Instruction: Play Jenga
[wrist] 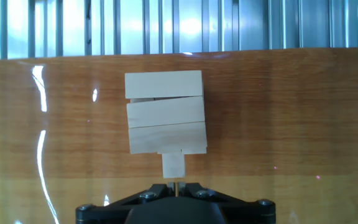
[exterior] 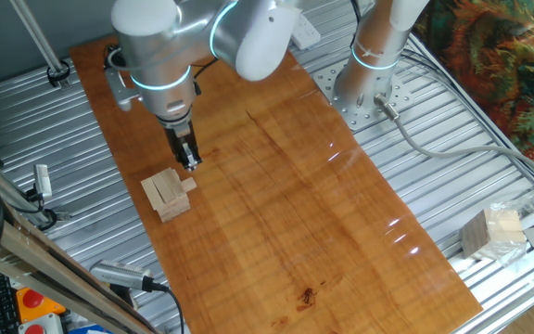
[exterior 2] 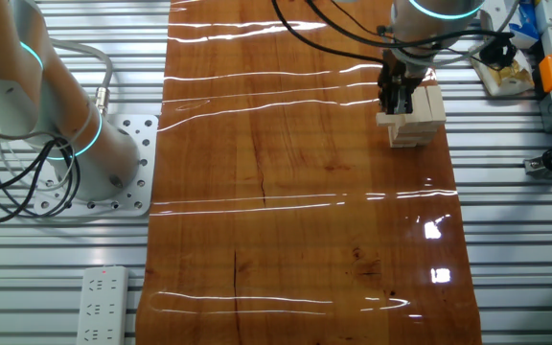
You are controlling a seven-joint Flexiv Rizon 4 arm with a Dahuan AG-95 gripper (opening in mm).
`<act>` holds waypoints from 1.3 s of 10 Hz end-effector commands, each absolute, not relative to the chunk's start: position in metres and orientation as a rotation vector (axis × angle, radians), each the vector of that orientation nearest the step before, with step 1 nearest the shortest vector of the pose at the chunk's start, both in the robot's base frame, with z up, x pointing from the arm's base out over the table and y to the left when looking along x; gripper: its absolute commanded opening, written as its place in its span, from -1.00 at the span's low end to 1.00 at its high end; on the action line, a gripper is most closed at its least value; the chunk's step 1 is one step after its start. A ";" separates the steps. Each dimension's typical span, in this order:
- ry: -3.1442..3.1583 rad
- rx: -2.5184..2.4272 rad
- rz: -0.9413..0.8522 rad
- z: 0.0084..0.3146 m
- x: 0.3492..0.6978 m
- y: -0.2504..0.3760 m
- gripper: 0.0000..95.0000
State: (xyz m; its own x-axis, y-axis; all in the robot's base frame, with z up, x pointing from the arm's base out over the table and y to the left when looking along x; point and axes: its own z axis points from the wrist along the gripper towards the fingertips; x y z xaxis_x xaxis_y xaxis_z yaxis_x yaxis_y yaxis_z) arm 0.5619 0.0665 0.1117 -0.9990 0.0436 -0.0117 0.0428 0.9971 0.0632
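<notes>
The Jenga stack (exterior: 165,197) is a low pile of pale wood blocks on the wooden board (exterior: 286,204), near its left edge. One short block (exterior: 189,184) sticks out of the stack's side toward the gripper. My gripper (exterior: 192,164) is shut and empty, with its tips just behind and slightly above that block's outer end. In the other fixed view the gripper (exterior 2: 397,103) stands against the stack (exterior 2: 418,120). In the hand view the stack (wrist: 165,118) is straight ahead, and the protruding block (wrist: 173,165) ends right at the closed gripper (wrist: 176,185).
A second arm's base (exterior: 364,88) is bolted at the board's far end. A plastic-wrapped bundle of pale blocks (exterior: 492,232) lies on the metal table at the right. A power strip (exterior 2: 99,305) and cables lie off the board.
</notes>
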 end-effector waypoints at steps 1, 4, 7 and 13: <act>3.131 0.061 0.058 0.105 0.563 0.065 -0.60; 3.130 0.057 0.044 0.098 0.564 0.067 -0.60; 3.128 0.050 0.047 0.097 0.564 0.070 -0.20; 3.125 0.039 0.046 0.089 0.569 0.072 -0.20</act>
